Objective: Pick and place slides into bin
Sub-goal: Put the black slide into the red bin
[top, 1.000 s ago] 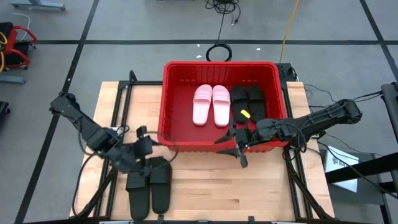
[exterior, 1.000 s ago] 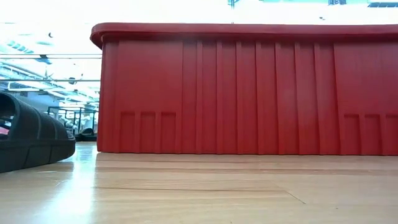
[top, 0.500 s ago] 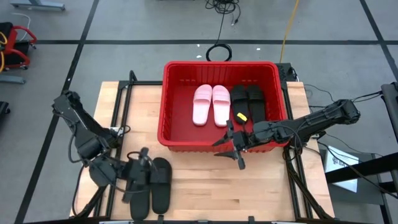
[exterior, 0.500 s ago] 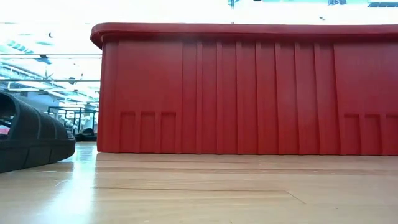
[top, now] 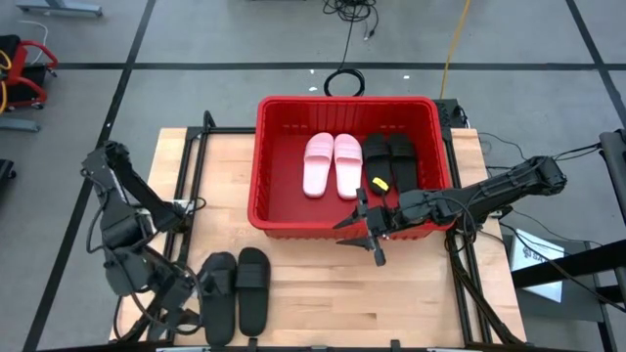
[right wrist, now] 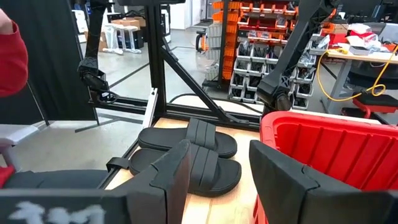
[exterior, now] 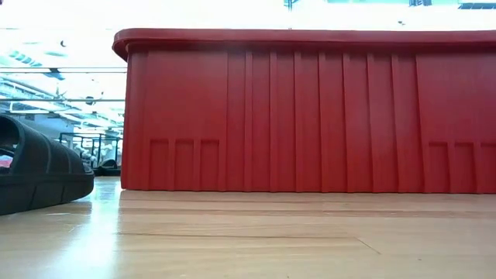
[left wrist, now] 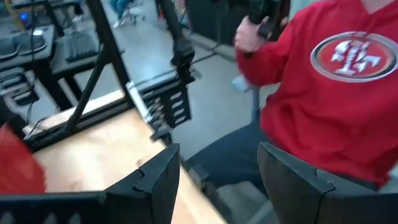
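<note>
bin [top: 348,107]: red | slides [top: 333,164]: pale pink, black | table [top: 323,293]: light wood

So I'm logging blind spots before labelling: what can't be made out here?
- Low view: the bin wall hides its contents; one black slide is cut by the edge.
- High view: left hand too small and dark to judge.
- Left wrist view: blurred, no slides visible.
- Right hand: open, empty.

bin [top: 262,156]: large red ribbed crate with a rim, set at the table's far middle
pink slides [top: 333,164]: one pair, laid side by side, soles down, in the bin's middle
black slides in bin [top: 389,161]: one pair, just right of the pink pair
black slides on table [top: 236,294]: one pair, laid side by side near the table's front left edge, close to the bin
</note>
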{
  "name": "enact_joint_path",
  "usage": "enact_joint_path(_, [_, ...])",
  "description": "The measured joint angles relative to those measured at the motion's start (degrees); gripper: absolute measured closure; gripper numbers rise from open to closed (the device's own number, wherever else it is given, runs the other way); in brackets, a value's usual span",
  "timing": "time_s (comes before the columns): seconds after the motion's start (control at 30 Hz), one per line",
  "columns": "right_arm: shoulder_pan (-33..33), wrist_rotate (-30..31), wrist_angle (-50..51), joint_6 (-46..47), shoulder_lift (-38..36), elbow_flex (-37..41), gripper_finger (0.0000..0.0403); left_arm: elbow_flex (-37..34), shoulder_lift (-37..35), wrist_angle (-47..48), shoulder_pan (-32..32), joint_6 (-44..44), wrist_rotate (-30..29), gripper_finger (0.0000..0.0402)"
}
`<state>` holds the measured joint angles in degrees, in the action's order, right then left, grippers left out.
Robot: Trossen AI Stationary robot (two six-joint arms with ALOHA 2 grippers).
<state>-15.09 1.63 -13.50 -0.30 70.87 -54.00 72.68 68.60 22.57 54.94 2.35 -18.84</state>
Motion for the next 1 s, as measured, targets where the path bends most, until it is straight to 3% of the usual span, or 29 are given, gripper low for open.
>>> enact_joint_path(0.17, [0.0,0.0,0.0,0.0,0.0,0.0,0.0246,8.0,6.2,10.7,0.0,0.5,-2.6,0.019])
enact_joint_path(0.47, [0.0,0.0,0.0,1.3,0.0,0.0,0.0251,33.3,23.8,39.8,0.6,1.5,-2.9,0.019])
enact_joint_path(0.6, [0.0,0.0,0.2,2.4,0.0,0.0,0.0251,41.4,30.0,51.4,0.7,6.9,-5.2,0.019])
enact_joint_path(0.77, [0.0,0.0,0.7,2.6,0.0,0.0,0.0252,45.9,36.4,61.9,0.6,16.9,-4.3,0.019])
enact_joint_path(1.0, [0.0,0.0,0.7,2.5,0.0,0.0,0.0252,45.7,42.2,67.3,0.9,26.8,0.7,0.019])
